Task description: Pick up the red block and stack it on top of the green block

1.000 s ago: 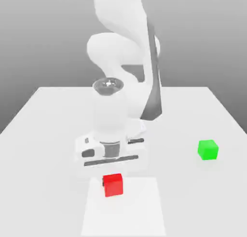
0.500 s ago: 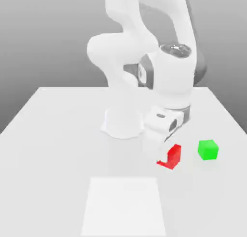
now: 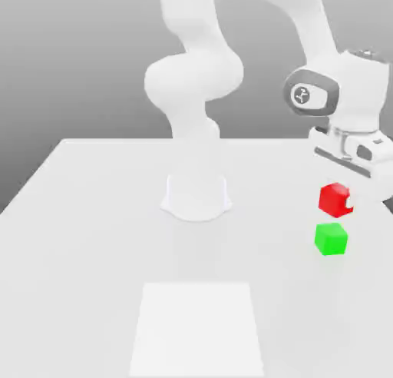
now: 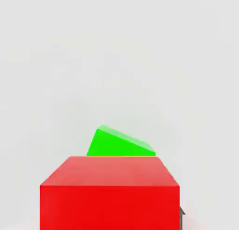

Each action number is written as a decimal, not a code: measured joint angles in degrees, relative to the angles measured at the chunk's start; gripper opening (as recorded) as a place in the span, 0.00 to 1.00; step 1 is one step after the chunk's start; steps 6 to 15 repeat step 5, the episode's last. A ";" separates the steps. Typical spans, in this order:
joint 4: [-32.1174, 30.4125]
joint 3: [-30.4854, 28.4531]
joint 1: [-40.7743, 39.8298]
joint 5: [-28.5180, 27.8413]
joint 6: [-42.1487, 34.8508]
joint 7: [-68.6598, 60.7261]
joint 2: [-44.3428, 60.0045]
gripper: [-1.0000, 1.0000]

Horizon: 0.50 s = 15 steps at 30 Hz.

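The red block [image 3: 334, 199] hangs in the air, tilted, with my gripper [image 3: 343, 203] shut on it. It is just above the green block [image 3: 331, 239], which rests on the white table [image 3: 92, 215] at the exterior view's right. A small gap separates the two cubes. In the hand view the red block [image 4: 109, 192] is close to the camera and hides part of the green block [image 4: 119, 143] beyond it.
The robot's white base [image 3: 196, 196] stands at the table's middle back. A pale square patch [image 3: 197, 329] lies on the table near the front edge. The table's right edge runs off to the right of the green block.
My arm has carried the red block from the pale patch at the front, across the table to the exterior view's right and upward, to a spot over the green block.
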 joint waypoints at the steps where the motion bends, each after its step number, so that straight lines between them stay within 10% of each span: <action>1: 0.05 -0.20 -0.46 -1.79 1.92 1.23 2.04 0.00; 2: 0.11 -0.85 -0.13 -3.86 3.85 2.66 4.12 0.00; 3: 0.16 -1.41 -0.01 -5.54 5.35 3.81 5.73 1.00; 15: 0.16 -1.41 -0.19 -5.54 5.35 3.81 5.73 1.00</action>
